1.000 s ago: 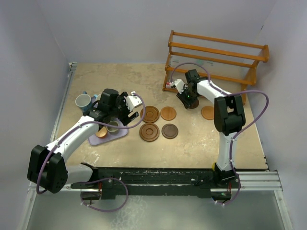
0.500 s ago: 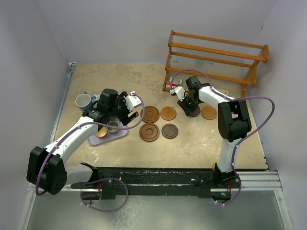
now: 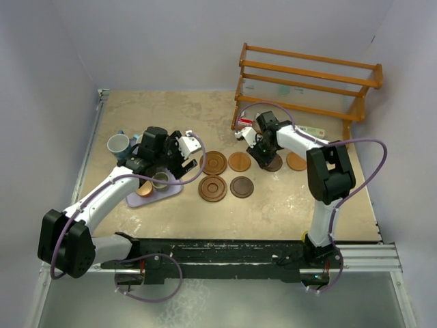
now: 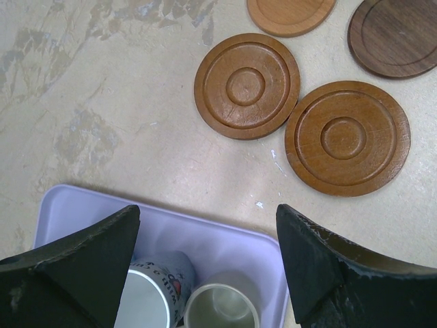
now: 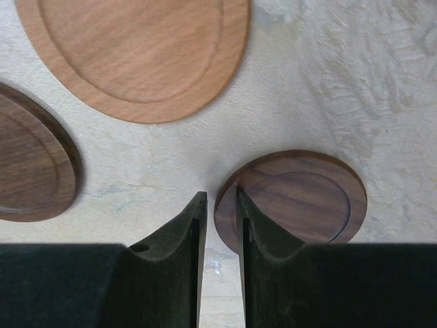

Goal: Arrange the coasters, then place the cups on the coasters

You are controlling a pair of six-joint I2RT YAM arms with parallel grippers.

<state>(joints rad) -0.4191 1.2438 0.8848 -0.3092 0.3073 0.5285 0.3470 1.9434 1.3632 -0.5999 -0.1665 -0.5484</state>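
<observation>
The right gripper (image 5: 219, 193) has come away from the foot of the wooden rack (image 3: 308, 74) toward the middle of the table (image 3: 157, 113), and the dark coaster (image 5: 300, 198) has come along with it. The left gripper (image 4: 208, 212) has not budged.

From where I stand, the right gripper's jaws are nearly together, set astride the rim of that dark coaster but not gripping it. The coaster lies low on the table, just beside a light plain coaster (image 3: 295, 161) on its right-edge side. On its other side sits a second light coaster (image 3: 240, 161), then a grooved coaster (image 3: 214, 162). Nearer the front edge are a second grooved coaster (image 3: 212, 188) and a second dark coaster (image 3: 242, 186). Those four make a loose square about the table's middle. Whether the two grooved ones touch I cannot tell.

The left gripper hangs with its jaws wide, holding nothing, above the far rim of the lavender tray (image 4: 82, 219), which lies toward the left edge of the table. In the tray below it stand a white printed cup (image 4: 153, 290) and a grey-green cup (image 4: 222, 311), side by side. A copper-orange cup (image 3: 144, 189) is on the tray too. A light-blue cup (image 3: 117, 144) stands on the tray, close to the left edge. Every cup I can see is off the coasters.
</observation>
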